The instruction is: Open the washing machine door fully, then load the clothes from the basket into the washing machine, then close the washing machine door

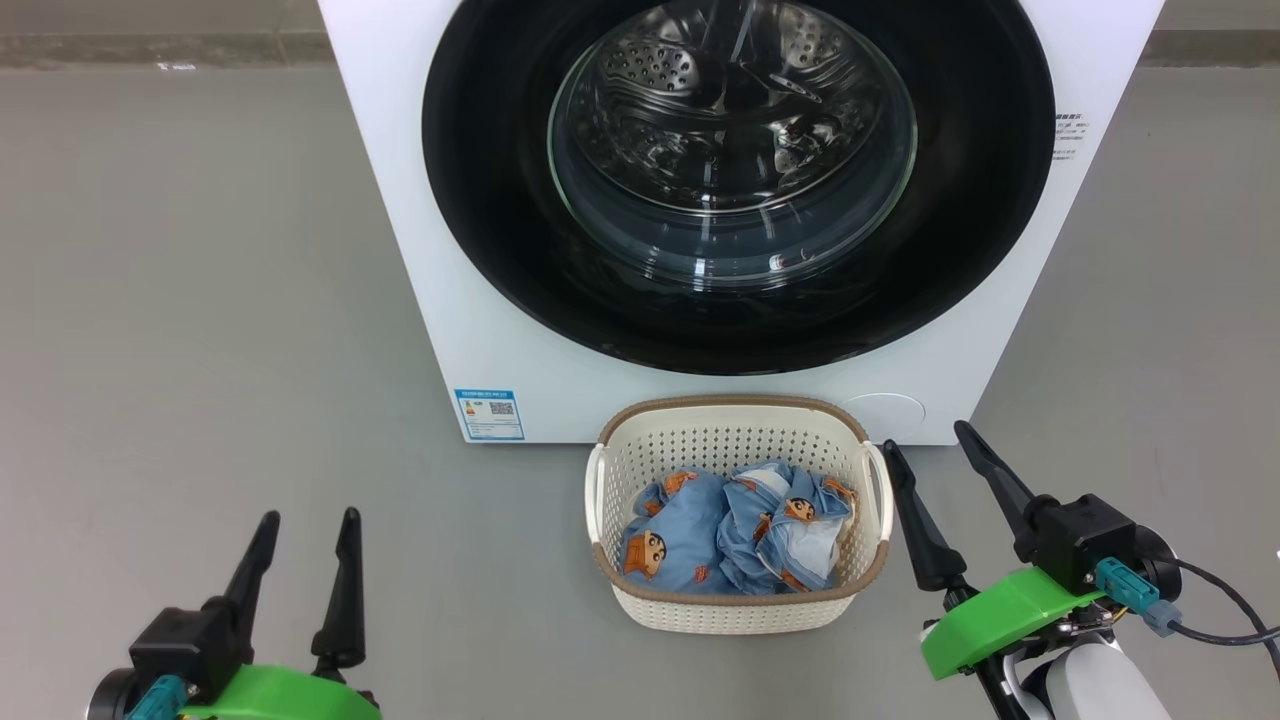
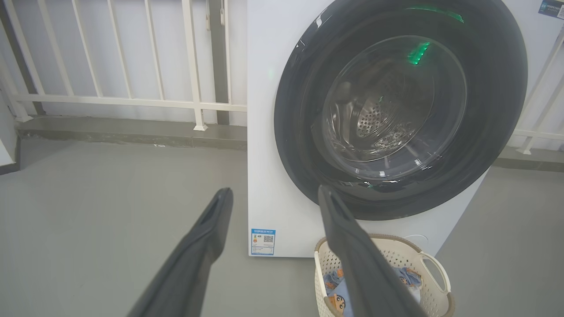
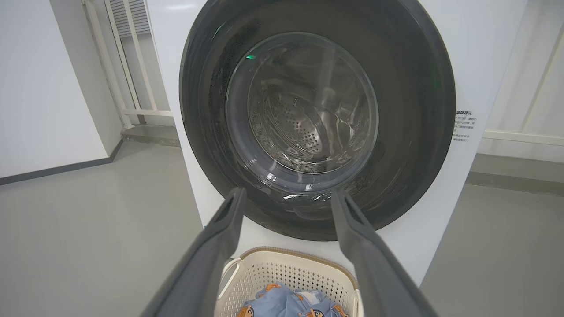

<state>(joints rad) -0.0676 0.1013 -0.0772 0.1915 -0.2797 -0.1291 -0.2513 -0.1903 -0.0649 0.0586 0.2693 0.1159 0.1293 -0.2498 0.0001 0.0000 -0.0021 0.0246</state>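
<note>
Head view: the left hand (image 1: 307, 520) sits low, its fingers spread wide and holding nothing. The basket (image 1: 738, 405) stands on the grey floor (image 1: 200, 300) well off to its right, with the clothes (image 1: 700, 540) bunched inside. The right hand (image 1: 925, 437), also wide and empty, has its inner finger just beside the basket's right handle. Beyond both hands stands the washing machine (image 1: 420, 300), with the washing machine door (image 1: 480, 200) slightly ajar.

Left wrist view: between the left hand's (image 2: 275, 191) fingers shows the white front with a blue label (image 2: 263, 241). The door is ahead and to the right, and the basket is partly behind the right finger.

Right wrist view: the right hand's (image 3: 288, 192) wide fingers frame the door's lower edge. The basket and clothes lie below, between the fingers.
</note>
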